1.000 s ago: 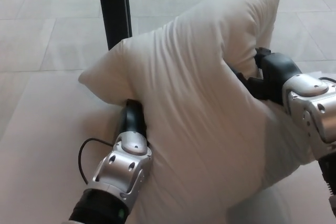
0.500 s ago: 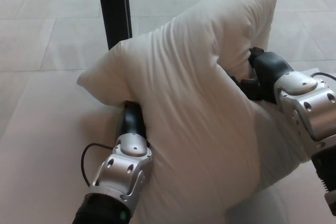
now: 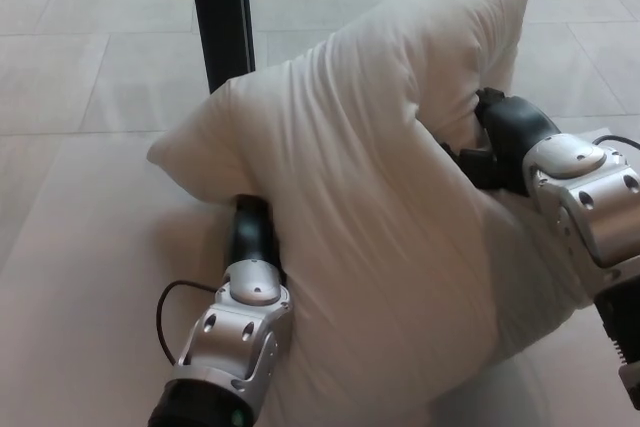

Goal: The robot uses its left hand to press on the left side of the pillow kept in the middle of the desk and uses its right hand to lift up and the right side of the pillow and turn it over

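Pillow mid-flip, right side raised.
Left hand [image 3: 250, 237] at lower centre is tucked under the pillow [image 3: 370, 207], fingers hidden, grip unreadable. Right hand [image 3: 500, 142] at mid right is sunk in a fold, fingers spread against the fabric. Pillow stands tilted on the desk [image 3: 90, 277]: soft, light, floppy; best held near an edge.

No writing, label, brand, number or sign is showing anywhere in the frame. The white pillow [image 3: 370, 207] filling the middle is showing plain fabric only, and the silver wrist casings at lower left and right are showing no readable marks.
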Available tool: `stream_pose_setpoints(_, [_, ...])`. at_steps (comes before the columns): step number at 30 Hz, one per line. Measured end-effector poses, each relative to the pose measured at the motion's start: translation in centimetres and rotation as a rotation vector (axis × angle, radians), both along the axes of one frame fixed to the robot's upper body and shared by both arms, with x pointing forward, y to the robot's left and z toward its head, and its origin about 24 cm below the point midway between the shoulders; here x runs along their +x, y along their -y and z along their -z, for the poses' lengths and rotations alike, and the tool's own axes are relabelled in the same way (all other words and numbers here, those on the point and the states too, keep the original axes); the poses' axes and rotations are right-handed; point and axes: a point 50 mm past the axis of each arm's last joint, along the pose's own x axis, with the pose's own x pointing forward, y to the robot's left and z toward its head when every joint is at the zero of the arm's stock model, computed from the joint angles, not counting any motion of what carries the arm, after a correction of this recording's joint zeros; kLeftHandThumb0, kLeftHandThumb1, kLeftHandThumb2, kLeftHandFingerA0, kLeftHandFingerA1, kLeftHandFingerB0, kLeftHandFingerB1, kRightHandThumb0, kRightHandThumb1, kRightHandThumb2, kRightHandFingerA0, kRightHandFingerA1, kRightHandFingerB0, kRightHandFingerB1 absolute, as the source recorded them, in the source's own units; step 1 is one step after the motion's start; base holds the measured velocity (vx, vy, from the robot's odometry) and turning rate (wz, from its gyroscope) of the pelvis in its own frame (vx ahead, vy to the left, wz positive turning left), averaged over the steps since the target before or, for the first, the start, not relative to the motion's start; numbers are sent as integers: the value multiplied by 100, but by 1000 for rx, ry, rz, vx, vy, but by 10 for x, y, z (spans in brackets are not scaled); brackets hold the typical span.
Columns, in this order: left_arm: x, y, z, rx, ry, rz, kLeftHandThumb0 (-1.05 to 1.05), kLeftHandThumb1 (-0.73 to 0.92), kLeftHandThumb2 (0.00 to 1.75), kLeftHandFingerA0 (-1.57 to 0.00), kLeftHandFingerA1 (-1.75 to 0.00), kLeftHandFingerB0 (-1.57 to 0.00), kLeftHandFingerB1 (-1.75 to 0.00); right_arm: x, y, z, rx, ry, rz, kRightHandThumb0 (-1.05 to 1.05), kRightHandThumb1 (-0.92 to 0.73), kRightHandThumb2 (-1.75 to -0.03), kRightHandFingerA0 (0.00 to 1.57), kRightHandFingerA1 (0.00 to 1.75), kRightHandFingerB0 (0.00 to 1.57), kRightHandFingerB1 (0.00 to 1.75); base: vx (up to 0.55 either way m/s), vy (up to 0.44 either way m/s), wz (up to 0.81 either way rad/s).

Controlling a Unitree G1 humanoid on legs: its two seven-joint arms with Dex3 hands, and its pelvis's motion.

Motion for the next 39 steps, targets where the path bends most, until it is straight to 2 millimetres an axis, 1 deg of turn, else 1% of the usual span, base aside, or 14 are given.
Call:
stream_pose_setpoints(1, [0, 0, 0, 2, 2, 1, -56, 85, 65, -47, -75, -25, -38, 0, 1, -1, 2, 3, 1, -71, -54, -57, 0, 20, 12, 28, 0, 0, 0])
stream_pose_setpoints(2, [0, 0, -1, 7, 8, 5, -61, 91, 67, -46, -79, -34, -42, 0, 3, -4, 15, 12, 7, -74, -43, -85, 0, 20, 6, 32, 0, 0, 0])
stream_pose_setpoints(6, [1, -8, -6, 27, 23, 6, -44, 29, 82, 0, -56, -3, -51, -1, 18, -15, 77, 45, 36, -71, -42, -86, 1, 34, 6, 35, 0, 0, 0])
stream_pose_setpoints(7, [1, -12, -8, 29, 28, 8, -56, 47, 55, 0, -62, -11, -38, -1, 23, -18, 103, 51, 46, -77, -46, -86, 2, 30, 9, 34, 0, 0, 0])
stream_pose_setpoints(10, [0, -27, -11, 37, 40, 11, -48, 31, 80, 0, -57, -2, -46, -2, 42, -26, 188, 64, 85, -66, -61, -61, 0, 34, 13, 26, 0, 0, 0])
stream_pose_setpoints(11, [0, -31, -12, 38, 43, 13, -56, 48, 56, -1, -65, -7, -32, -2, 48, -27, 210, 67, 97, -65, -63, -59, 0, 29, 10, 27, 0, 0, 0])
stream_pose_setpoints(14, [-2, -43, -15, 33, 53, 27, -36, 32, 90, -3, -54, 0, -52, -4, 66, -31, 283, 72, 129, -80, -49, -87, 0, 29, 2, 30, 0, 0, 0])
stream_pose_setpoints(20, [-7, -65, -21, 0, 67, 60, -34, 32, 89, -3, -54, 0, -51, -13, 98, -30, 405, 75, 173, -76, -49, -88, 2, 36, 9, 33, 0, 0, 0])
stream_pose_setpoints(22, [-9, -71, -24, -21, 72, 72, -53, 49, 58, -2, -44, -10, -28, -16, 108, -29, 437, 75, 183, -70, -47, -88, 0, 32, 4, 25, 0, 0, 0])
stream_pose_setpoints(25, [-12, -82, -27, -56, 79, 82, -60, 43, 86, -1, -44, 0, -30, -23, 123, -28, 478, 77, 199, -92, -65, -102, 0, 20, 0, 6, 0, 0, 0])
stream_pose_setpoints(29, [-18, -100, -32, -112, 92, 89, -59, 73, 64, -4, -48, -7, -24, -35, 148, -28, 518, 88, 218, -104, -81, -117, 0, 12, 0, 0, 0, 0, 0])
stream_pose_setpoints(32, [-25, -122, -38, -163, 110, 57, -34, 57, 109, -4, -54, 0, -50, -50, 177, -31, 519, 104, 251, -105, -80, -118, 0, 10, 0, 0, 0, 0, 0])
stream_pose_setpoints(35, [-33, -147, -45, -195, 131, 3, -75, 56, 98, -1, -48, -1, -24, -69, 208, -38, 509, 128, 298, -104, -82, -118, 0, 10, 0, 0, 0, 0, 0])
stream_pose_setpoints(39, [-47, -183, -55, -240, 170, -79, -70, 60, 99, 0, -46, -4, -29, -98, 249, -47, 497, 158, 376, -95, -69, -112, 2, 23, 12, 11, 0, 0, 0])
